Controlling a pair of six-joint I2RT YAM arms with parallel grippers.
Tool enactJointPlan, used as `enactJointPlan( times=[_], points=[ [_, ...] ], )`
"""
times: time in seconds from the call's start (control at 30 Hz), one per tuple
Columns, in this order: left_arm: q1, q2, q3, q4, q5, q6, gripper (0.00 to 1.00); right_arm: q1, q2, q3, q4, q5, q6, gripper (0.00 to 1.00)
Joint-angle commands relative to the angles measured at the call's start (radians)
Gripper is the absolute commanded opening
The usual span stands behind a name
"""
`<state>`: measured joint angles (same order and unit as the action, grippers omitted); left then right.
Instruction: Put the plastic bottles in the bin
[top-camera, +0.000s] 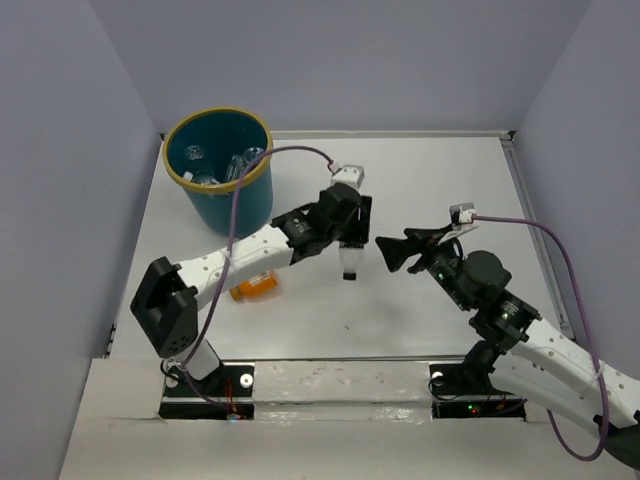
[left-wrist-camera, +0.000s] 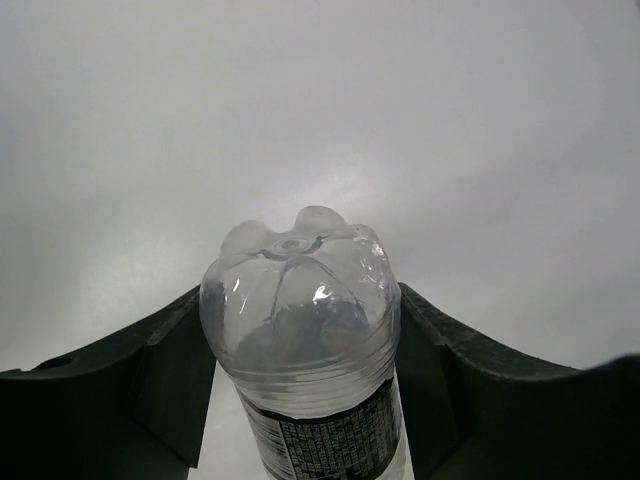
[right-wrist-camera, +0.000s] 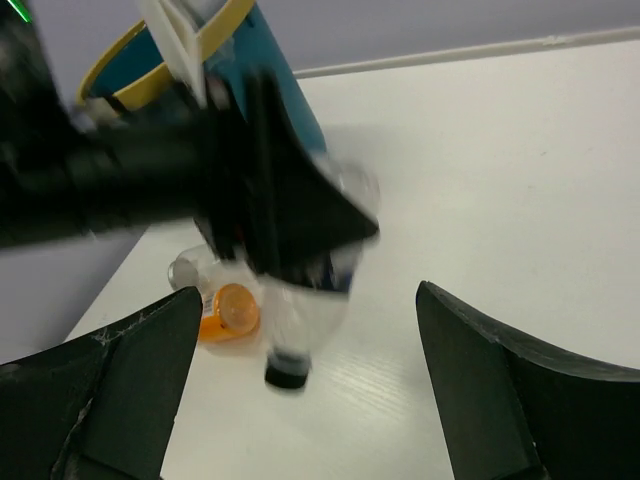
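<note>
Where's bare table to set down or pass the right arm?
Free: the far table from the bin to the right wall, and the near strip before the bases. Crowded: mid-table, where the left end effector grips a clear bottle beside the open right end effector, and around the orange bottle.

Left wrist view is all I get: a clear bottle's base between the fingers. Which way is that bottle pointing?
Observer: The left gripper holds the clear bottle with its dark cap pointing down toward the table.
Operator: Where's the bin?
Observer: The bin stands at the table's far left, beyond the left arm, with clear bottles inside.
Operator: Anything else to collect?
Observer: An orange bottle lies on its side on the table beside the left arm.
</note>
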<state>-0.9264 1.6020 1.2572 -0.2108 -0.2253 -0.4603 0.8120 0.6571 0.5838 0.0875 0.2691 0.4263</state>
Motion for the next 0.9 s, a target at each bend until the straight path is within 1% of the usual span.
enactJointPlan(
  times=[0.0, 0.1, 0.13, 0.17, 0.2, 0.23, 0.27, 0.3, 0.33, 0.37, 0.4, 0.43, 0.47, 0.5, 0.53, 0.63, 0.7, 0.73, 0.8, 0.83, 0.87],
  points=[
    [0.138, -0.132, 0.223, -0.062, -0.117, 0.11, 0.52, 0.003, -0.027, -0.027, -0.025, -0.004, 0.046, 0.92],
    [0.222, -0.189, 0.307, -0.043, -0.147, 0.133, 0.53, 0.003, -0.008, -0.038, -0.023, -0.018, 0.037, 0.92],
    [0.282, -0.221, 0.312, 0.014, -0.163, 0.153, 0.53, 0.003, 0.015, -0.039, -0.023, -0.033, 0.038, 0.92],
    [0.311, -0.234, 0.326, 0.043, -0.158, 0.16, 0.53, 0.003, 0.03, -0.038, -0.022, -0.044, 0.038, 0.92],
    [0.378, -0.243, 0.341, 0.059, -0.151, 0.164, 0.54, 0.003, 0.045, -0.038, -0.014, -0.079, 0.037, 0.92],
    [0.415, -0.241, 0.359, 0.07, -0.144, 0.164, 0.54, 0.003, 0.077, -0.039, 0.0, -0.1, 0.034, 0.91],
    [0.49, -0.225, 0.408, 0.059, -0.12, 0.152, 0.54, 0.003, 0.11, -0.047, 0.036, -0.143, 0.034, 0.91],
    [0.491, -0.224, 0.43, 0.059, -0.106, 0.152, 0.54, 0.003, 0.11, -0.052, 0.059, -0.165, 0.034, 0.91],
    [0.567, -0.205, 0.447, 0.059, -0.089, 0.143, 0.55, 0.003, 0.149, -0.053, 0.108, -0.191, 0.037, 0.91],
    [0.602, -0.194, 0.473, 0.063, -0.091, 0.14, 0.55, 0.003, 0.174, -0.056, 0.13, -0.214, 0.038, 0.91],
    [0.635, -0.183, 0.482, 0.07, -0.094, 0.137, 0.55, 0.003, 0.2, -0.049, 0.145, -0.255, 0.04, 0.91],
    [0.7, -0.162, 0.49, 0.076, -0.089, 0.123, 0.55, 0.003, 0.257, -0.039, 0.161, -0.264, 0.042, 0.91],
    [0.728, -0.151, 0.495, 0.08, -0.089, 0.117, 0.55, 0.003, 0.284, -0.032, 0.164, -0.298, 0.043, 0.91],
    [0.78, -0.133, 0.492, 0.094, -0.092, 0.112, 0.55, 0.003, 0.311, -0.016, 0.172, -0.323, 0.046, 0.91],
    [0.802, -0.123, 0.486, 0.103, -0.094, 0.1, 0.56, 0.003, 0.355, -0.009, 0.176, -0.33, 0.049, 0.91],
    [0.842, -0.093, 0.458, 0.126, -0.101, 0.104, 0.57, 0.003, 0.413, 0.002, 0.205, -0.366, 0.071, 0.92],
    [0.856, -0.08, 0.437, 0.134, -0.127, 0.124, 0.66, 0.003, 0.472, 0.007, 0.248, -0.393, 0.089, 0.93],
    [0.856, -0.073, 0.43, 0.143, -0.135, 0.132, 0.78, 0.013, 0.493, 0.01, 0.261, -0.41, 0.095, 0.94],
    [0.856, -0.071, 0.418, 0.143, -0.158, 0.144, 0.9, 0.045, 0.563, 0.034, 0.291, -0.426, 0.098, 0.96],
    [0.856, -0.077, 0.415, 0.145, -0.161, 0.143, 0.99, 0.059, 0.591, 0.057, 0.31, -0.427, 0.098, 0.97],
    [0.856, -0.086, 0.4, 0.146, -0.152, 0.138, 0.99, 0.073, 0.643, 0.074, 0.313, -0.432, 0.097, 0.98]
  ],
)
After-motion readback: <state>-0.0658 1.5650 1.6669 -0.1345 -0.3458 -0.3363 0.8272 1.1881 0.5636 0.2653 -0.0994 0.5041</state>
